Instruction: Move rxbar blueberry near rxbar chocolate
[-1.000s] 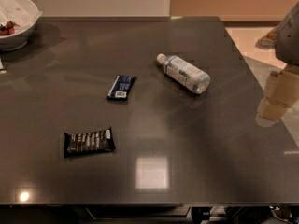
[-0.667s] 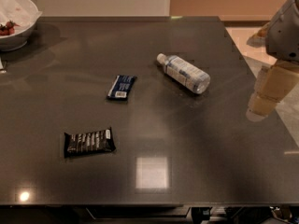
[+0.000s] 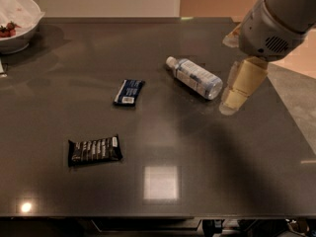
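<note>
The rxbar blueberry [image 3: 129, 92], a small dark-blue wrapper with a white label patch at its near end, lies flat near the middle of the dark table [image 3: 197, 152]. The rxbar chocolate [image 3: 94, 150], a black wrapper with white lettering, lies flat nearer the front left, well apart from the blue bar. My gripper [image 3: 236, 94] hangs over the right part of the table, beside the base end of a bottle and far to the right of both bars. It holds nothing.
A clear plastic water bottle [image 3: 195, 76] with a white cap lies on its side right of the blue bar. A white bowl [image 3: 17, 21] with food stands at the back left corner. The table's right edge runs just right of the gripper.
My arm and gripper have moved left, from beyond the table's right edge to over the table near the bottle. The bars and bottle have not moved.
</note>
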Motion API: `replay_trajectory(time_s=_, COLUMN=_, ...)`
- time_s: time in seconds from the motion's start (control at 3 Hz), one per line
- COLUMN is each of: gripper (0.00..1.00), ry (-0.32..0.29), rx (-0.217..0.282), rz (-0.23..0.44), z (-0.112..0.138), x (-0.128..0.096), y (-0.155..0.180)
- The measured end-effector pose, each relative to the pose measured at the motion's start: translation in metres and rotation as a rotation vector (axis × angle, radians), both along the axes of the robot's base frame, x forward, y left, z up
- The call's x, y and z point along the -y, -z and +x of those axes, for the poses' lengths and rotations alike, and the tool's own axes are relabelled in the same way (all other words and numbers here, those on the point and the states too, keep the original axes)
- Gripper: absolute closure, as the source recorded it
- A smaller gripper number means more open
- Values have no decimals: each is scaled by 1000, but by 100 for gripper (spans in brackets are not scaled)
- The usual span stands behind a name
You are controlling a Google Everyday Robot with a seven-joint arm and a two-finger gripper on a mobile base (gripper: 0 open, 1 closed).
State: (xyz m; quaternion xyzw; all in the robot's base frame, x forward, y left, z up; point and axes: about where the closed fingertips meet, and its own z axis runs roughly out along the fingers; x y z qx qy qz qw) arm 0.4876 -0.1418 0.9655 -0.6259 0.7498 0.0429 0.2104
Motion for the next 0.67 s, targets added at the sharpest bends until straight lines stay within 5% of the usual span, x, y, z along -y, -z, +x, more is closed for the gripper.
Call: replay_trajectory(time_s=0.67, gripper=0, ry=-82, rx=3, rz=88, z=33, x=-70, y=15)
